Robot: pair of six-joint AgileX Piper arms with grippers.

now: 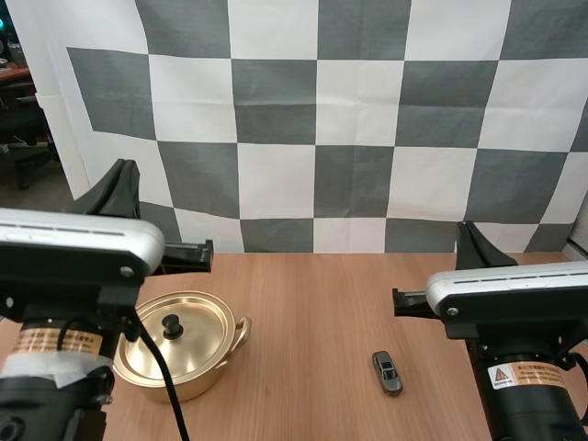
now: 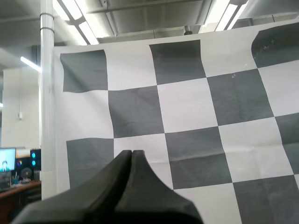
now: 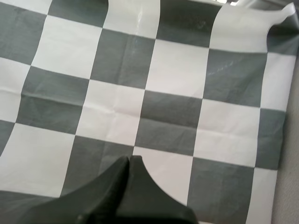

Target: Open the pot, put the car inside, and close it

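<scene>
Left gripper (image 2: 131,152), right gripper (image 3: 128,157): fingers together, empty; pot (image 1: 200,378) lidded, car (image 1: 387,372) outside; you open first: left onto lid knob (image 1: 171,324).

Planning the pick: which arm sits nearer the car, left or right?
The right arm: the car lies on the table just beside its base, while the left arm stands across the table, by the gold pot.

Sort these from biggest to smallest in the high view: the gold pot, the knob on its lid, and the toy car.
1. The pot, by far the biggest.
2. The car, long and thin.
3. The knob on the lid, a bit smaller than the car.
All sit similarly near the camera.
</scene>
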